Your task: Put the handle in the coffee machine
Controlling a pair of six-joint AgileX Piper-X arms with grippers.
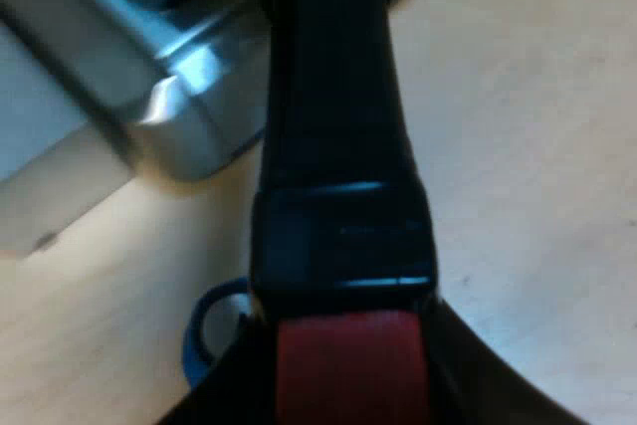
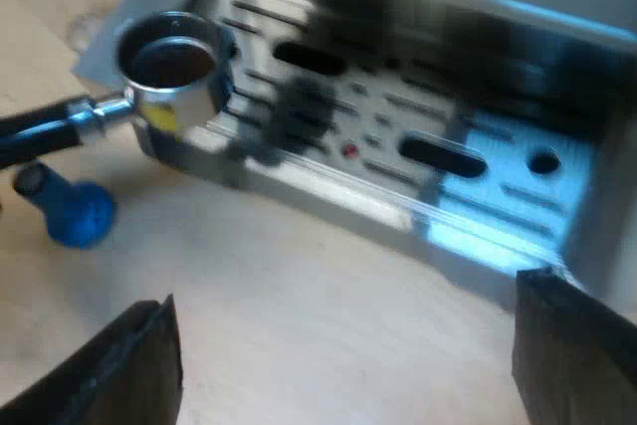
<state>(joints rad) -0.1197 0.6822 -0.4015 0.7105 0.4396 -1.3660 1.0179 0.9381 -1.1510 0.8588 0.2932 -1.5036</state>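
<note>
The holder's dark handle (image 1: 338,146) runs away from the camera toward the espresso machine (image 1: 189,116), and its red end (image 1: 348,365) sits between the fingers of my left gripper (image 1: 348,390), which is shut on it. In the right wrist view the metal holder (image 2: 177,67) hangs basket-up over a corner of the machine's drip tray (image 2: 398,156), with dark grounds inside. My right gripper (image 2: 348,365) stands open above the wooden table, its fingers (image 2: 129,365) wide apart and nothing between them.
A blue tamper (image 2: 75,208) lies on the table (image 2: 299,286) under the holder's handle, close to the drip tray corner; its blue edge (image 1: 199,330) peeks out beside the handle. The slotted steel tray spans the machine's front.
</note>
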